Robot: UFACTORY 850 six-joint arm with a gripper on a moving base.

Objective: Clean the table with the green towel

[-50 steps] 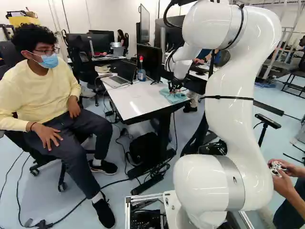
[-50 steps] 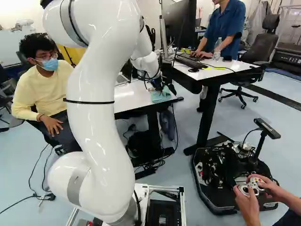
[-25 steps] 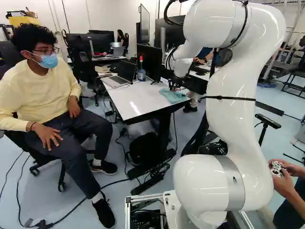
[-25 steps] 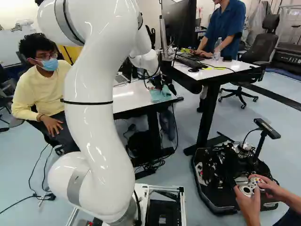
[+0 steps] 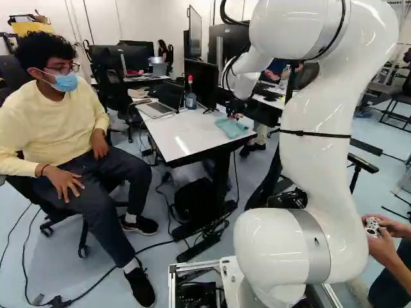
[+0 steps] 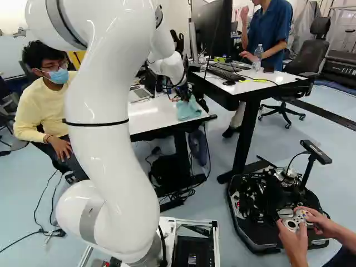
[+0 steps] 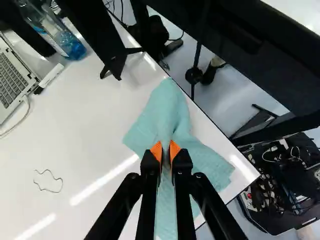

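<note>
The towel [image 7: 162, 112] lies on the tabletop [image 5: 180, 138], near the corner closest to the second desk [image 6: 267, 82]. It is pale blue-green and rumpled, spread wider than the hand [image 5: 236, 113], with a raised fold running along its middle. The hand is closed down to a narrow gap, and that fold is pinched between its two orange pads [image 7: 175, 150]. The cloth flares out on both sides of the fingers and also shows ahead of them, where it narrows towards a long edge of the tabletop. The arm [image 5: 318, 147] reaches forward over the tabletop with its wrist bent down to the towel.

Ahead of the towel and off to one side, the foot of the monitor [image 5: 201, 83] stands near the same long edge. A bottle [image 5: 191, 97] with a red cap and blue liquid in it stands upright between the monitor and the laptop [image 5: 158, 108]. The laptop is open, well apart from the towel, with a cable [image 7: 22, 117] trailing from its side. In the wrist view, a thin dark squiggle [image 7: 48, 181] shows on the white surface to one side of the hand, apart from the towel; whether it is a mark or a loose strand cannot be told.
</note>
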